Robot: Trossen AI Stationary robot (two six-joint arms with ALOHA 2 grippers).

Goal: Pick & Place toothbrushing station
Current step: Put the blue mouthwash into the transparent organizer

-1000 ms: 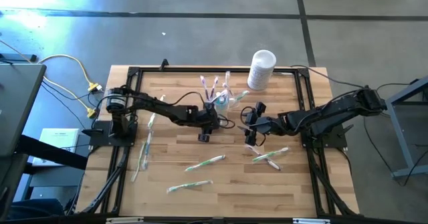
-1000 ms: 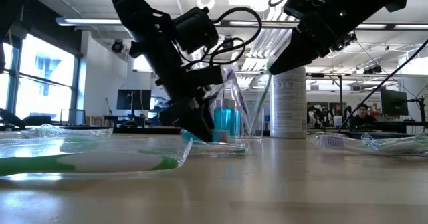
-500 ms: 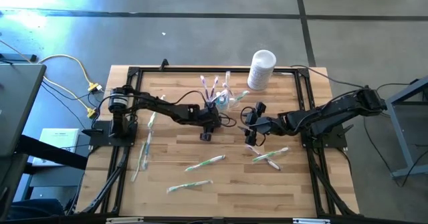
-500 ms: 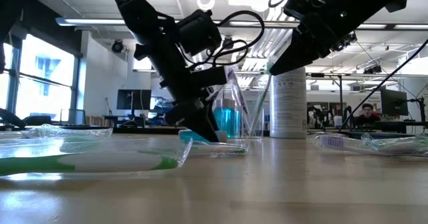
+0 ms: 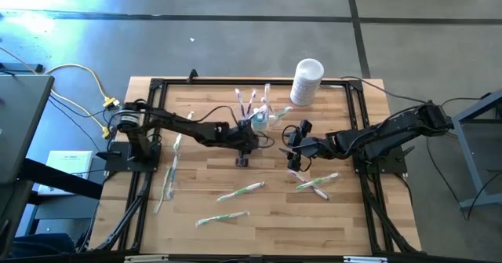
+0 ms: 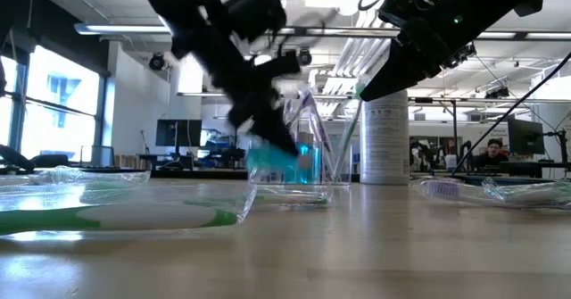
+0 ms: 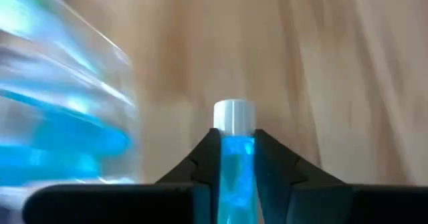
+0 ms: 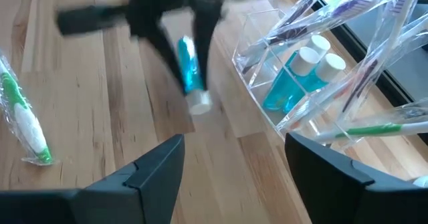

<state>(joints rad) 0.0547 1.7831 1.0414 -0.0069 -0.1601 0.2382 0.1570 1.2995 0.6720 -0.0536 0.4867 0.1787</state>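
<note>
The toothbrushing station (image 8: pixel 314 70) is a clear plastic holder standing on the table just beyond the left gripper (image 7: pixel 234 158), already carrying wrapped toothbrushes leaning out of its compartments and three blue tubes with white caps (image 8: pixel 299 73). Between the left fingers (image 7: pixel 204 158) sits another blue tube (image 7: pixel 235 164), its white cap poking out past the fingertips; the fingers are drawn in against its sides, so I judge it gripped, probably so it can be passed to the right gripper (the blur suggests the arm is moving).

The right gripper (image 8: pixel 231 160) hangs clear of the table with its fingers spread wide and nothing between them; the holder and the tube lie ahead of its fingertips, well apart from them. It looks to be waiting.

The table (image 5: pixel 267 208) is pale wooden planking inside a black frame. Several wrapped toothbrushes (image 5: pixel 240 191) lie loose on it, and a white container (image 5: pixel 307 81) stands at the far edge. Around it is a grey concrete floor; behind, an open workshop with monitors, ceiling lights and a person (image 6: pixel 483 153) seated far off.
</note>
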